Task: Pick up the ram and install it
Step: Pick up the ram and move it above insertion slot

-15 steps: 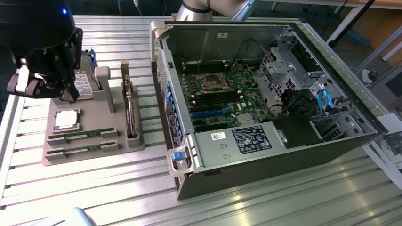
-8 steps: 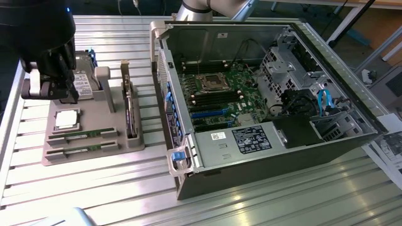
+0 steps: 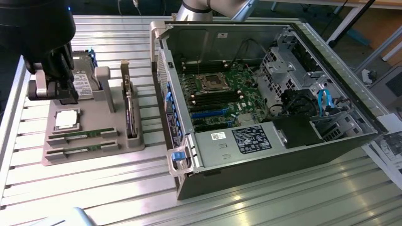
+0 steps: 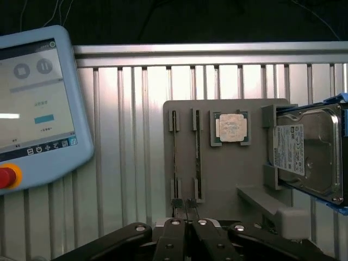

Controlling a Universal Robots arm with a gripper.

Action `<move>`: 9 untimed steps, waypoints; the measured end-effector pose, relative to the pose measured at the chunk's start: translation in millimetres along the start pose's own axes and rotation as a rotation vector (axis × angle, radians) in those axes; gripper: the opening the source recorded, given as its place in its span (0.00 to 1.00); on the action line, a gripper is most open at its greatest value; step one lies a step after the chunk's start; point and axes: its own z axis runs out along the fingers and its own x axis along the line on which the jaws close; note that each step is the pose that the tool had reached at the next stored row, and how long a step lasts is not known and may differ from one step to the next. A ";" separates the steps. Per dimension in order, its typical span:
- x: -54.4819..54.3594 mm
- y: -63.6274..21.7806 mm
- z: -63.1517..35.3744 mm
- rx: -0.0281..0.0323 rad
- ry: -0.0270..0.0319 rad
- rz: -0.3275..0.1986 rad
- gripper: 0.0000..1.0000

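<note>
I find the gripper (image 4: 187, 206) clenched, empty; the ram (image 3: 82, 134) lies near-side of it, long axis across the closing line.

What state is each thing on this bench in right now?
Two green ram sticks: seated in grey tray slots.
Square silver processor chip: flat in its tray pocket.
Silver hard drive: flat in tray.
Black computer case: open, motherboard exposed.
Black gripper: shut, above tray.
</note>
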 end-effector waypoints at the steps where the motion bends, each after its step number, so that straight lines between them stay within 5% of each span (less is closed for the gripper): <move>1: 0.0 0.0 0.0 0.0000 0.0000 0.000 0.10; 7: 0.0 0.0 0.0 0.0000 0.0000 0.000 0.11; 9: 0.0 0.0 0.0 0.0001 0.0000 0.000 0.24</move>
